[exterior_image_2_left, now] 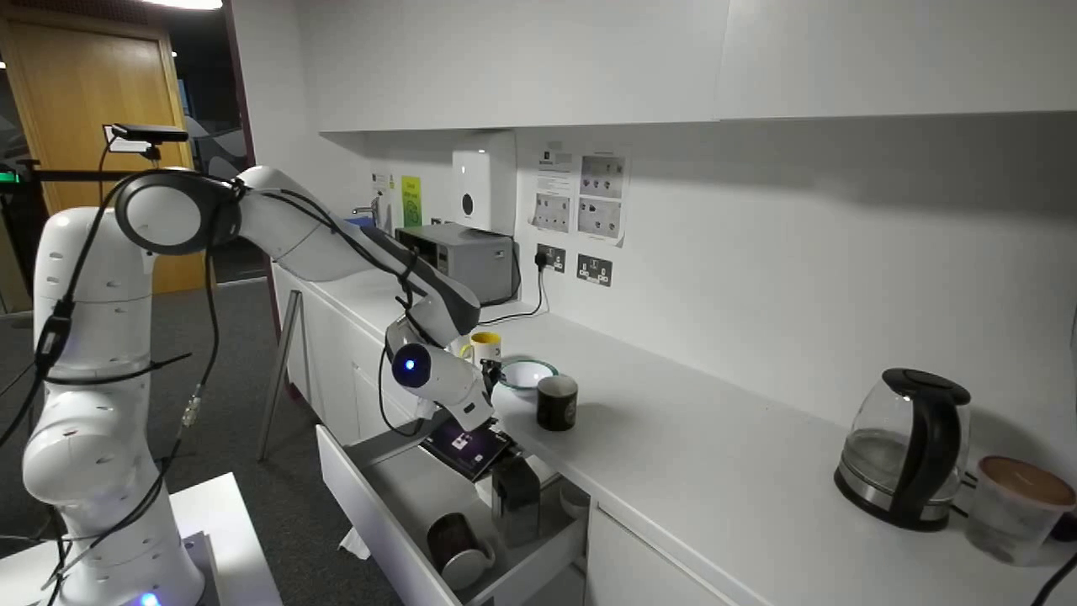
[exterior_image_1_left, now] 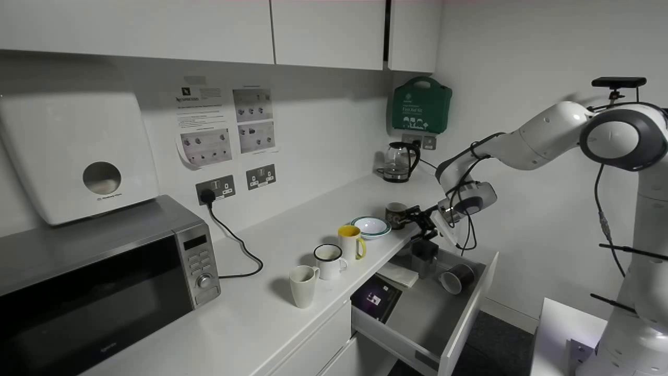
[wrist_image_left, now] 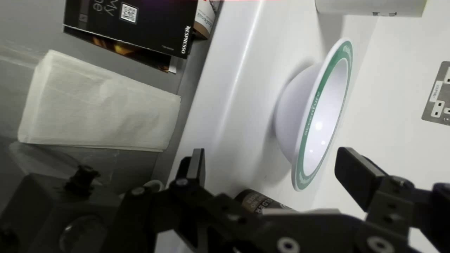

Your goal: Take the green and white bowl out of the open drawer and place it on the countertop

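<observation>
The green and white bowl [exterior_image_1_left: 371,228] stands upright on the white countertop [exterior_image_1_left: 250,313], near its front edge. It also shows in an exterior view [exterior_image_2_left: 527,376] and large in the wrist view [wrist_image_left: 316,116], white with a green rim band. The open drawer [exterior_image_1_left: 433,324] is below counter level and also shows in an exterior view [exterior_image_2_left: 391,505]. My gripper [exterior_image_1_left: 415,224] is above the counter's front edge beside the bowl. In the wrist view the gripper [wrist_image_left: 272,165] is open with nothing between its fingers. The bowl lies ahead of the fingertips, apart from them.
A dark mug [exterior_image_2_left: 557,402] stands beside the bowl, close to the gripper. A yellow-lined mug [exterior_image_1_left: 348,243], a black-rimmed mug [exterior_image_1_left: 329,263] and a white mug [exterior_image_1_left: 303,287] line the counter. The drawer holds a black box [exterior_image_1_left: 377,297], napkins [wrist_image_left: 102,105], a black container [exterior_image_2_left: 516,501] and a tipped mug [exterior_image_1_left: 456,278].
</observation>
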Tool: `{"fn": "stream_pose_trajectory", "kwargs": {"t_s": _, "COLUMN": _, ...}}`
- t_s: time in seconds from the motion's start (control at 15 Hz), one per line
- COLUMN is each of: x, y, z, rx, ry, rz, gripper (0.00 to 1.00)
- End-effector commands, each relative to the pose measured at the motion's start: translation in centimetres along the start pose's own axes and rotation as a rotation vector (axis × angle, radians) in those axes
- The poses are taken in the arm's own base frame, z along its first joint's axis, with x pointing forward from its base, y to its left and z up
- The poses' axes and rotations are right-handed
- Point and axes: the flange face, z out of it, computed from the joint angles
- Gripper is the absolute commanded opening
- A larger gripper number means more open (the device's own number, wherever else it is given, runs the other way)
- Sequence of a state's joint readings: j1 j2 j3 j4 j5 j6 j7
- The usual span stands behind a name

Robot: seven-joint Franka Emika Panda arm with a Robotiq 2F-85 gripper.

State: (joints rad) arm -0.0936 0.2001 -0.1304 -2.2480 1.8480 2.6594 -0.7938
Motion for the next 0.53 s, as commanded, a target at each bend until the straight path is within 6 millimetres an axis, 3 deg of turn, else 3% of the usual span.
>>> {"fn": "stream_pose_trajectory", "kwargs": {"t_s": 0.0, "x": -2.2, "y": 1.4, "z": -4.6, "rx": -0.066, "ry": 0.008, "rz": -0.14, "gripper": 1.0}}
{"fn": "stream_pose_trajectory", "kwargs": {"t_s": 0.47, "x": -5.1, "y": 5.1, "z": -8.1, "rx": -0.199, "ry": -0.153, "rz": -0.493, "gripper": 1.0}}
